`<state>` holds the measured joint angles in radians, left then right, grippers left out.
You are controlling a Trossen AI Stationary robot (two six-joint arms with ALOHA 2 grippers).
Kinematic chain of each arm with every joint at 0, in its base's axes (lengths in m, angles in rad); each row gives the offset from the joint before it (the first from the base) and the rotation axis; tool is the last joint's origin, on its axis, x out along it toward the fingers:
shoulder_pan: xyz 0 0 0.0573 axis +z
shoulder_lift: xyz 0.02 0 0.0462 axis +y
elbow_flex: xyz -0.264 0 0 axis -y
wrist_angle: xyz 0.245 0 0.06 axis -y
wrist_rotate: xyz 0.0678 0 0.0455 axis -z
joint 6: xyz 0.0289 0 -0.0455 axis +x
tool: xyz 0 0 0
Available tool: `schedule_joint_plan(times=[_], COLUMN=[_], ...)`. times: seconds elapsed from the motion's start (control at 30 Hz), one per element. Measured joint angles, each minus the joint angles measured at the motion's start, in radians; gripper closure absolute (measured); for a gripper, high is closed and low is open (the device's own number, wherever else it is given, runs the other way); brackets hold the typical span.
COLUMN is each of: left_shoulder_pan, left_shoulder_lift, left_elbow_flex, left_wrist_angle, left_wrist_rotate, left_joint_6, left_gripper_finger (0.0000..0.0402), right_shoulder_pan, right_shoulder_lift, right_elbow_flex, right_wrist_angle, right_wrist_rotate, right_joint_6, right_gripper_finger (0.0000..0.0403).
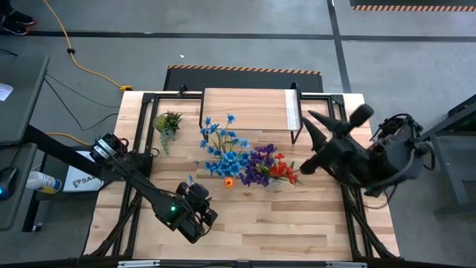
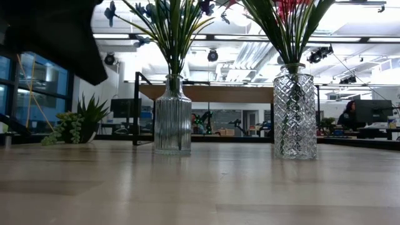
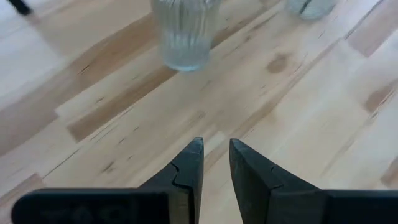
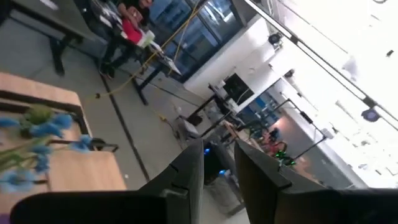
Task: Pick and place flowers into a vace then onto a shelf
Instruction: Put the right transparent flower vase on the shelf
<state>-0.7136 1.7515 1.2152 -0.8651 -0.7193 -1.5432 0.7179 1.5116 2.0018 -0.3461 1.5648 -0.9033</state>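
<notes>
The blue flowers with one orange bloom [image 1: 223, 149] stand by their stems in a ribbed glass vase [image 2: 173, 115] on the table. The red, purple and maroon flowers [image 1: 264, 167] stand in a diamond-cut glass vase [image 2: 294, 112] to its right. The shelf [image 1: 249, 110] stands at the table's far edge behind them. My left gripper [image 1: 199, 199] hovers near the front edge, slightly open and empty, facing the ribbed vase [image 3: 183, 34]. My right gripper [image 1: 314, 120] is raised at the shelf's right end, slightly open and empty, tipped upward toward the far left.
A small spiky green potted plant [image 1: 167, 123] sits at the far left of the table, left of the shelf. The shelf's black legs [image 1: 296, 126] stand close to my right gripper. Bare planks [image 1: 282, 216] lie in front of the vases.
</notes>
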Motion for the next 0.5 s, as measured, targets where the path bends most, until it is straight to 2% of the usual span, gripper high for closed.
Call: schedule_joint_plan(times=[0.27,0.5], left_shoulder_pan=[-0.036,-0.042], left_shoulder_lift=[0.001,0.001], left_elbow_flex=[-0.002,-0.002], left_wrist_angle=[-0.016,-0.046], left_wrist_rotate=[0.036,0.117], left_joint_6=[-0.012,-0.011], left_gripper_finger=[0.0289,0.0289], right_shoulder_pan=[0.113,0.237], right_shoulder_lift=[0.0,0.012], right_elbow_flex=[0.0,0.0], right_wrist_angle=[-0.003,-0.024], right_wrist_rotate=[0.006,0.007], right_joint_6=[0.162,0.297], right_gripper_finger=[0.032,0.032])
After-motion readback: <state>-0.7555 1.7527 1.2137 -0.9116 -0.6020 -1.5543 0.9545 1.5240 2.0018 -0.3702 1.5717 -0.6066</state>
